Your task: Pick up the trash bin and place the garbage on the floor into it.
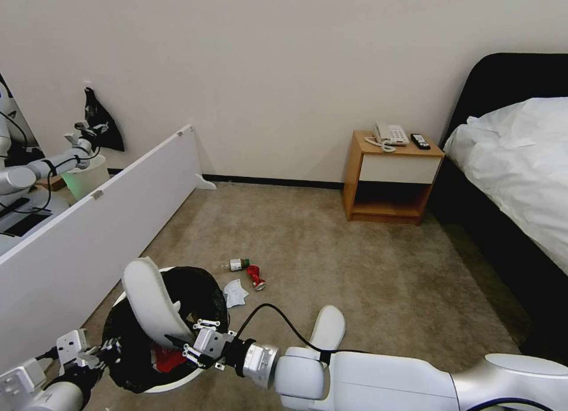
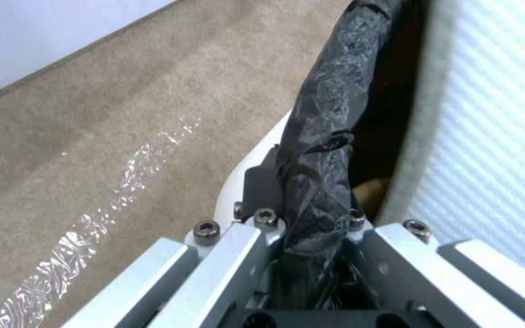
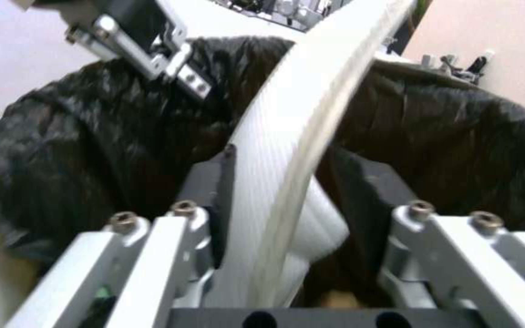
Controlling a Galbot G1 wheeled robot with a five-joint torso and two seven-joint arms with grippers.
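We are mid-way through loading the trash bin [image 1: 201,293]: our left end effector [image 1: 109,347] pinches its crinkled black-bagged rim while the right end effector [image 1: 190,345] releases a flat white ribbed slipper [image 1: 151,301], standing upright in the bin's mouth. Next, as we judge it, the stiff, curved slipper drops in. On the short-pile carpet floor [image 1: 355,281] beyond the bin lie the second slipper [image 1: 327,330], a clear bottle [image 1: 238,264], a crushed red can [image 1: 255,277] and crumpled white paper [image 1: 235,293].

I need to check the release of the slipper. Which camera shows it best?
The right wrist view: the slipper runs between the right end effector pads, over the trash bin. The head view shows it leaning out of the bin, end effector small. The left wrist view catches its textured face.
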